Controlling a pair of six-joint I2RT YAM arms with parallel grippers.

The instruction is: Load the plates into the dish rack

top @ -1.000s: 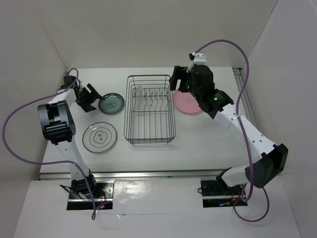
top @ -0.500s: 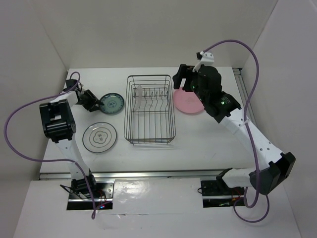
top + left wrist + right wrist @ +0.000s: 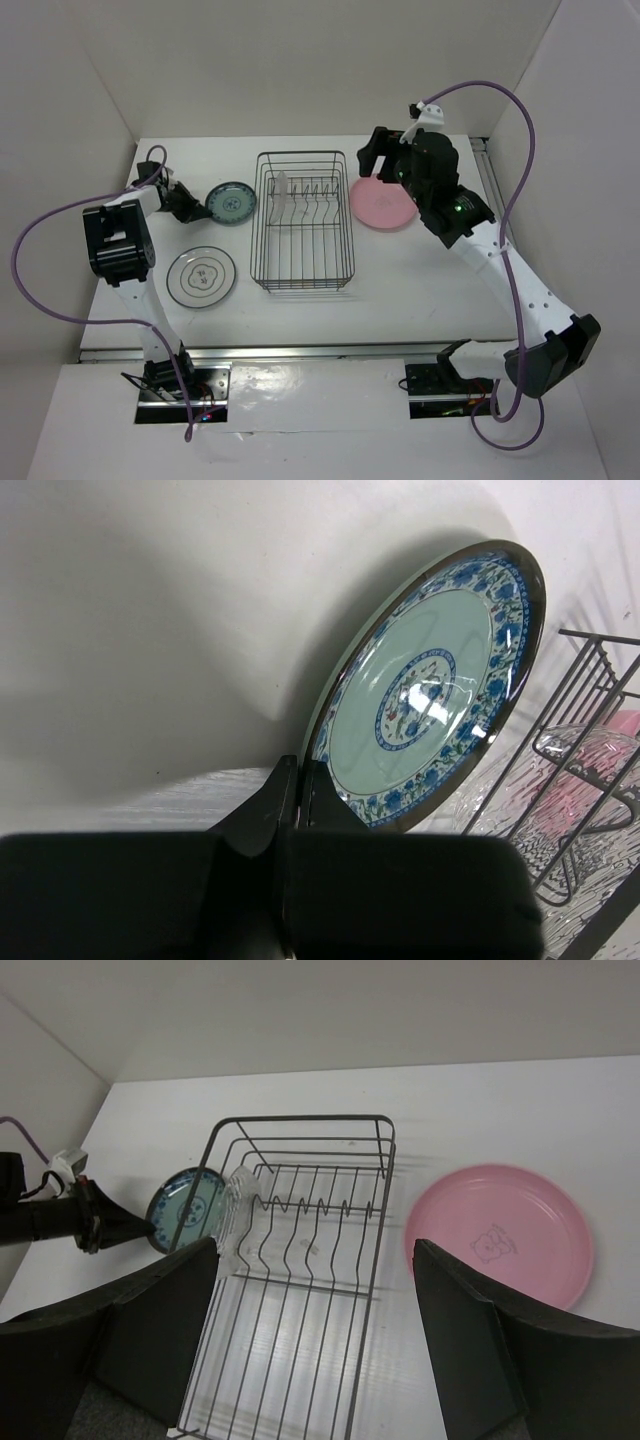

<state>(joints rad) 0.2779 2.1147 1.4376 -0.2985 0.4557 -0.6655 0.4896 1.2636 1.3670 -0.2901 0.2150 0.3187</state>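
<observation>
My left gripper [image 3: 192, 203] [image 3: 298, 780] is shut on the left rim of the small teal-blue patterned plate [image 3: 231, 203] [image 3: 430, 680], left of the dish rack [image 3: 302, 287] [image 3: 385, 1200]. A small clear wavy-edged plate [image 3: 281, 195] [image 3: 238, 1215] stands upright in the rack's back left slots. The pink plate [image 3: 383, 203] [image 3: 505, 1235] lies flat just right of the rack. A white plate with a dark ringed rim [image 3: 201, 277] lies at the front left. My right gripper [image 3: 385, 160] [image 3: 312, 1250] hovers open and empty above the gap between rack and pink plate.
White walls close in the table on the left, back and right. The rack's upright prongs [image 3: 320, 1210] run across its middle. A metal rail [image 3: 490, 170] lines the table's right edge. Purple cables loop above both arms.
My left gripper moved right onto the blue plate's rim and shut on it, nudging the plate slightly toward the rack. My right gripper drifted a little right and back, staying open.
</observation>
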